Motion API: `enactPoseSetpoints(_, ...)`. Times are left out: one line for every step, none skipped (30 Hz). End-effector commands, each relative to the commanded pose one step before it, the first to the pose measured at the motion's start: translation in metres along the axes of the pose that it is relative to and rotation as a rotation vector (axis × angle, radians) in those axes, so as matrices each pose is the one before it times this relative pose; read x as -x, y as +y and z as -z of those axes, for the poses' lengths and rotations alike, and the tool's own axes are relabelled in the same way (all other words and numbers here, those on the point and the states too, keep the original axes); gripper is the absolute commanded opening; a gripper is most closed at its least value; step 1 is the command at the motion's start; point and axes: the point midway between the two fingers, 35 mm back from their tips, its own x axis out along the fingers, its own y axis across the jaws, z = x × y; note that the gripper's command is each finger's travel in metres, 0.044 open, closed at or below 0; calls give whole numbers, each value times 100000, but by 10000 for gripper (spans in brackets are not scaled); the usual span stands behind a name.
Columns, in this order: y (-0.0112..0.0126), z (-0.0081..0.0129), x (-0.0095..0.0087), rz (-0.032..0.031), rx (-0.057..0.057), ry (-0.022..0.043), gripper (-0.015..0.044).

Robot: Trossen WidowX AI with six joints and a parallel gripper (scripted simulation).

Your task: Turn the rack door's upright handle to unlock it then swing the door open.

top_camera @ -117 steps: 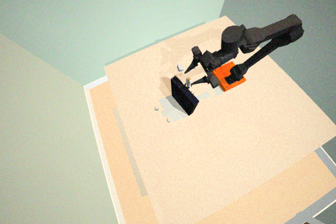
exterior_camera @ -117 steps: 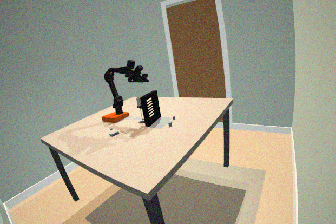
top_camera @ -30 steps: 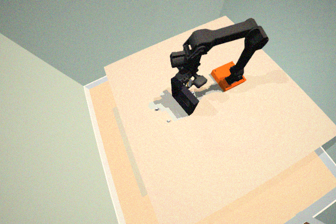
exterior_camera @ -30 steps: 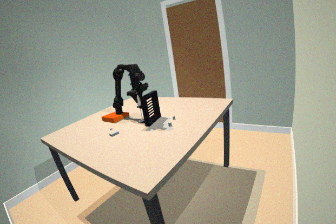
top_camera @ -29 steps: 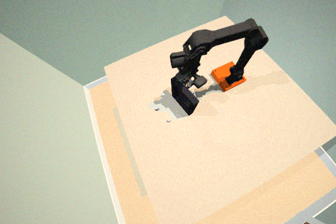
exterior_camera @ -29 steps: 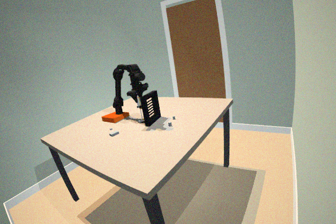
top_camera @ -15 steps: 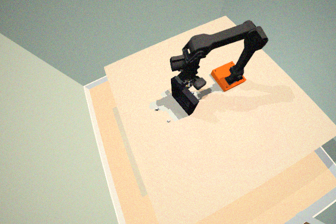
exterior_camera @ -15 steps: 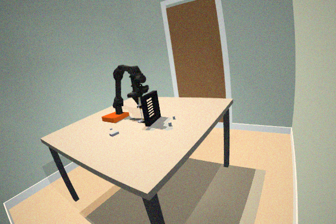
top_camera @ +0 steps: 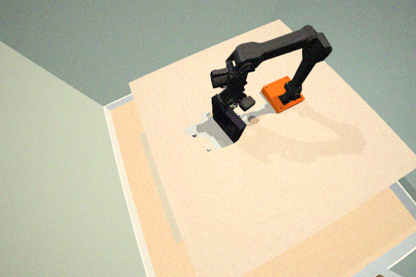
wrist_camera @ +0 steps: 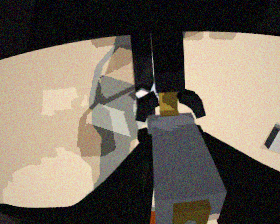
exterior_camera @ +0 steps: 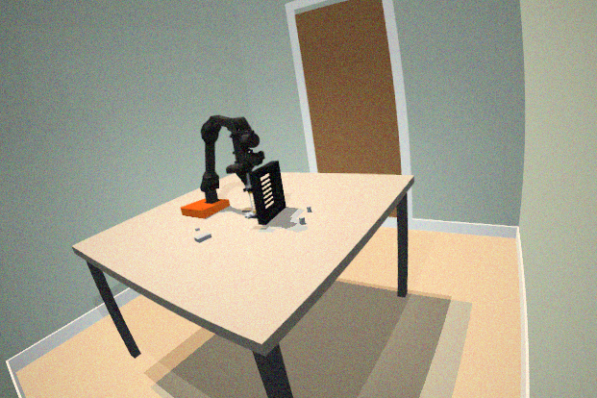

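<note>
Centrally, right of the orange base [top_camera: 270,91] [exterior_camera: 193,211] [wrist_camera: 152,218], the tool [top_camera: 232,104] [exterior_camera: 249,185] [wrist_camera: 175,141] stands partly closed, clamped on the upright handle [exterior_camera: 252,201] [wrist_camera: 183,160] at the left edge of the black slatted rack [top_camera: 228,116] [exterior_camera: 268,189]. An off-axis turn could slip the grip or shift the rack; a wide door swing could strike small gray pieces [top_camera: 194,135] [exterior_camera: 302,220] at right in the exterior view.

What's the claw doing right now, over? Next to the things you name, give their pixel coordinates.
Claw [wrist_camera: 175,141] shut on grey block-shaped handle [wrist_camera: 183,155]. Black slatted rack door [exterior_camera: 267,192] upright. Small grey-white block [exterior_camera: 203,236] off to one side.
</note>
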Motion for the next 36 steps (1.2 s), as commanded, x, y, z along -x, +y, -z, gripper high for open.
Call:
enactPoseSetpoints(-5,1,-65,-55,-437,52,14)
enactPoseSetpoints(0,0,0,0,-810,0,14)
enactPoseSetpoints(0,0,0,0,-2429,0,14)
enactPoseSetpoints(0,0,0,0,-4048,-1,14)
enactPoseSetpoints(0,0,0,0,-4927,-1,14)
enactPoseSetpoints(0,0,0,0,-4928,-1,14)
enactPoseSetpoints(0,0,0,0,-4928,-1,14)
enactPoseSetpoints(0,0,0,0,-4928,0,14)
enactPoseSetpoints(0,0,0,0,-4928,0,14)
enactPoseSetpoints(0,0,0,0,-4928,0,14)
enactPoseSetpoints(0,0,0,0,-4928,0,14)
enactPoseSetpoints(0,0,0,0,-4927,0,14)
enactPoseSetpoints(0,0,0,0,-4928,0,14)
enactPoseSetpoints(0,0,0,0,-4928,0,14)
enactPoseSetpoints(0,0,0,0,-4928,0,14)
enactPoseSetpoints(0,0,0,0,-4928,0,14)
enactPoseSetpoints(0,0,0,0,-4928,0,14)
enactPoseSetpoints(0,0,0,0,-4928,0,14)
enactPoseSetpoints(0,0,0,0,-4928,0,14)
enactPoseSetpoints(0,0,0,0,-4928,0,14)
enactPoseSetpoints(0,0,0,0,-4928,0,14)
enactPoseSetpoints(0,0,0,0,-4927,0,14)
enactPoseSetpoints(0,0,0,0,-4928,0,14)
enactPoseSetpoints(0,0,0,0,-4928,1,14)
enactPoseSetpoints(0,0,0,0,-4928,1,14)
enactPoseSetpoints(0,0,0,0,-4928,1,14)
enactPoseSetpoints(0,0,0,1,-4928,1,14)
enactPoseSetpoints(0,0,0,1,-4928,1,14)
enactPoseSetpoints(0,0,0,1,-4928,1,14)
enactPoseSetpoints(0,0,0,1,-4928,1,14)
enactPoseSetpoints(0,0,0,1,-4928,1,14)
enactPoseSetpoints(0,0,0,1,-4927,0,14)
enactPoseSetpoints(0,0,0,1,-4928,0,14)
enactPoseSetpoints(0,0,0,1,-4928,0,14)
enactPoseSetpoints(0,0,0,1,-4928,0,14)
enactPoseSetpoints(0,0,0,1,-4929,0,14)
